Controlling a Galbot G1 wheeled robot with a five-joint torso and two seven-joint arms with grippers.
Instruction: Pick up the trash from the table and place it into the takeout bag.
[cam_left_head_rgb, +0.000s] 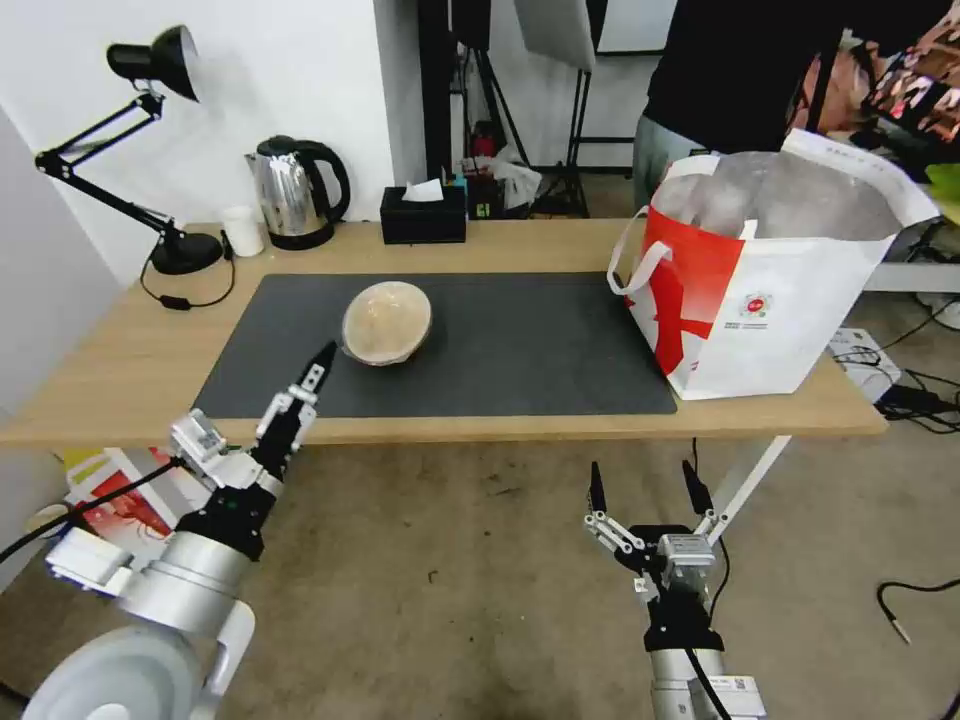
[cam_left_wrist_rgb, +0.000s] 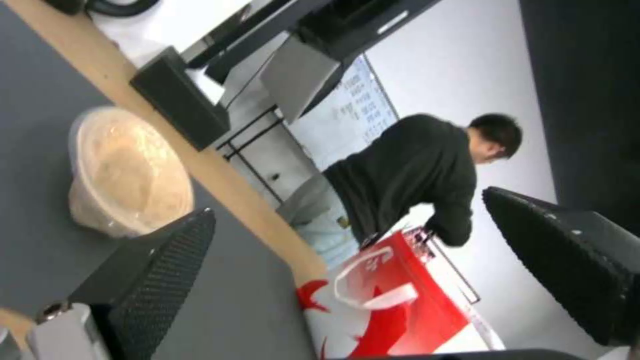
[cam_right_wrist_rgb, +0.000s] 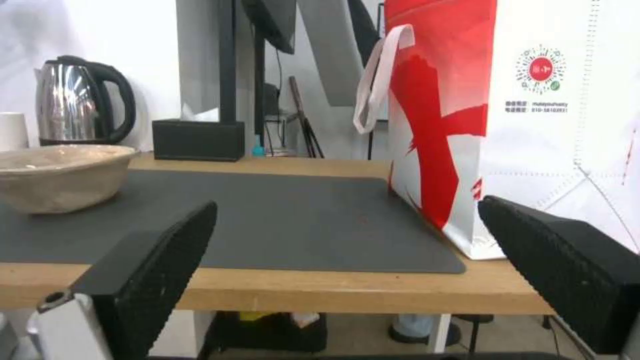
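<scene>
The round beige-brown bowl (cam_left_head_rgb: 387, 323), clear-lidded and upright, rests on the table's (cam_left_head_rgb: 120, 370) dark mat, the left gripper (cam_left_head_rgb: 318, 368) spread just short of it, the right gripper (cam_left_head_rgb: 645, 488) spread below the table edge.

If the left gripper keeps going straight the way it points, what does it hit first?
Most likely nothing on the table: the open left gripper points past the beige bowl on the mat, though depth is unclear.

Bowl (cam_left_head_rgb: 387, 322) on mat (cam_left_head_rgb: 520, 350) (left part), takeout bag (cam_left_head_rgb: 770, 270) at table's (cam_left_head_rgb: 120, 360) right end
</scene>
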